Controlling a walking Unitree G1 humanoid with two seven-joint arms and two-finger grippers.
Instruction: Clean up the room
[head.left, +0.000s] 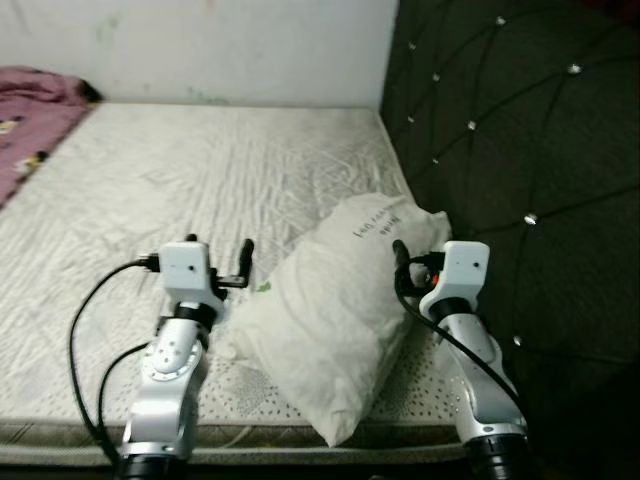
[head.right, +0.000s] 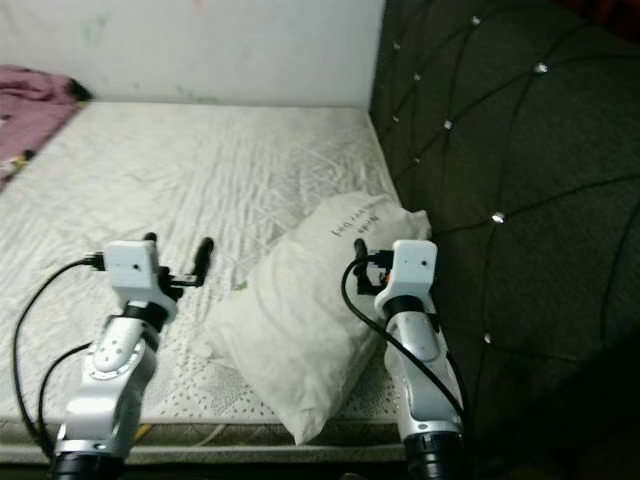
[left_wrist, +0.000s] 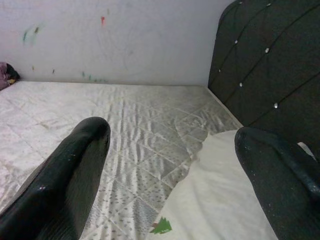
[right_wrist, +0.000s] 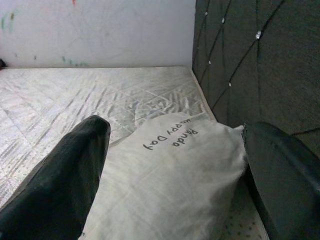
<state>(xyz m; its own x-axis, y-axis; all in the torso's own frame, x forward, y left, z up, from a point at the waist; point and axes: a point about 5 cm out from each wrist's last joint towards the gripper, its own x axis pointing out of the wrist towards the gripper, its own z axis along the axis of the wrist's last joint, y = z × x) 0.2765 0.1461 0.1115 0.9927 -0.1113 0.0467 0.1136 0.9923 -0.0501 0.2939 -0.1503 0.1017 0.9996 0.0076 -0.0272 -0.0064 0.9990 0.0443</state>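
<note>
The bed (head.left: 200, 170) runs from the near edge at 6 o'clock up to the pale wall (head.left: 250, 45) at 12 o'clock, and most of its quilted white mattress lies bare toward 11 and 12 o'clock. Along the 3 o'clock side a dark tufted headboard (head.left: 520, 150) with shiny studs closes the bed off. A white pillow (head.left: 330, 320) with dark lettering lies at about 5 o'clock on the mattress, its far corner against the headboard and its near corner reaching the bed's front edge. A pink blanket (head.left: 30, 110) is bunched at 10 o'clock on the far corner. The left gripper (head.left: 220, 255) hovers over the mattress just beside the pillow's 9 o'clock edge, its fingers (left_wrist: 65, 185) spread wide and holding nothing. The right gripper (right_wrist: 175, 175) sits over the pillow's lettered end near the headboard, its fingers (right_wrist: 55, 185) also wide apart with the pillow below them, not clamped.
</note>
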